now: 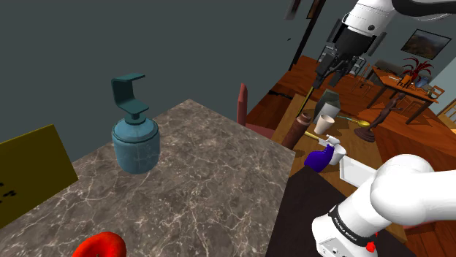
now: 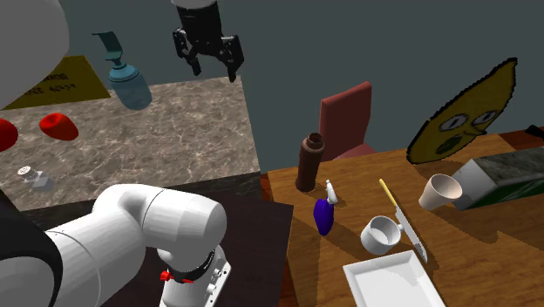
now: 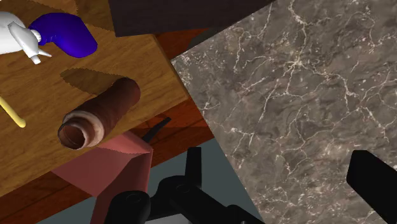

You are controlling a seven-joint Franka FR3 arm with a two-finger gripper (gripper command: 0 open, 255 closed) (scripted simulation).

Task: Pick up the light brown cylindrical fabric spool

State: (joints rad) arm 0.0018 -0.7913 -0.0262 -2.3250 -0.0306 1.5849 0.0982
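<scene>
A grey-brown marble-patterned countertop (image 1: 197, 190) is filling the near part of the room, backing onto a plain grey-blue wall. A brown wooden table (image 2: 488, 253) is standing beside it, lower down, on a reddish wooden floor. A framed picture (image 1: 425, 42) is hanging on the far wall.

The all-black two-finger gripper (image 2: 214, 70) is hanging in the air above the countertop's far edge. Its fingers (image 3: 375, 184) are spread wide apart, gripping nothing.

The brown cylindrical spool (image 2: 309, 161), hollow at the top, is standing upright on the wooden table near its corner. It is just beside a dark red chair (image 2: 346, 118) and near a deep blue spray bottle with a white head (image 2: 323, 214). It is well apart from the gripper.

A teal pump dispenser bottle (image 1: 135, 142) is standing on the countertop. A flat yellow sign (image 2: 61, 78) is leaning behind it; its dark lettering is too small to read. A yellow lemon-shaped cutout with a cartoon face (image 2: 462, 118) is standing behind the table, above a white cup (image 2: 440, 190).
</scene>
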